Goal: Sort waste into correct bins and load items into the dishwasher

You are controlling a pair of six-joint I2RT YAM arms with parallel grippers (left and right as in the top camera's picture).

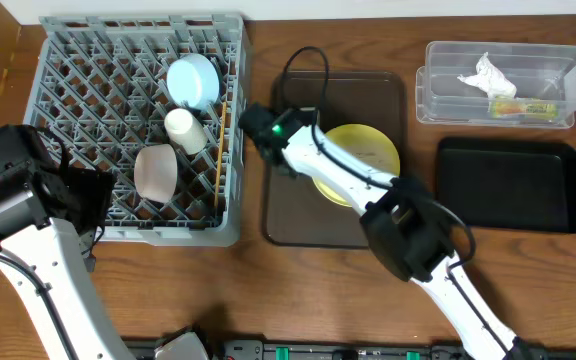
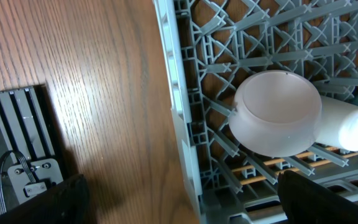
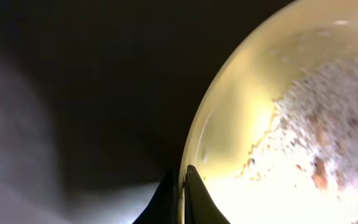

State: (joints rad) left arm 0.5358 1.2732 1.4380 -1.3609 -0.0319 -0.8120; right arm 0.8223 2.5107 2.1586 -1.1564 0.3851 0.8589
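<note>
A robotics lab staged as kitchen clean-up: left arm [image 1: 53, 270] and right arm [image 1: 423, 245] at a wooden table [image 1: 268, 290] carrying a grey dish rack [image 1: 78, 70], brown serving tray [image 1: 293, 220], clear tub [image 1: 438, 92] and black tray [image 1: 508, 185].

Wooden table [image 1: 268, 300]: warm mid-brown, long straight grain, fills nearly whole overhead view. Pale strip [image 1: 418, 8] beyond table's far edge, off-white and plain; wall or floor, cannot tell. Orange-brown tone past far left corner. Black hardware [image 1: 298, 350] along near edge, small green parts on it. Left wrist view: ribbed black plate [image 2: 17, 118] past table edge, grey bracket [image 2: 33, 177] beside it, thin black cable [image 2: 0, 183] looping at bracket. Light even and soft; shadows faint; mild sheen on wood.
</note>
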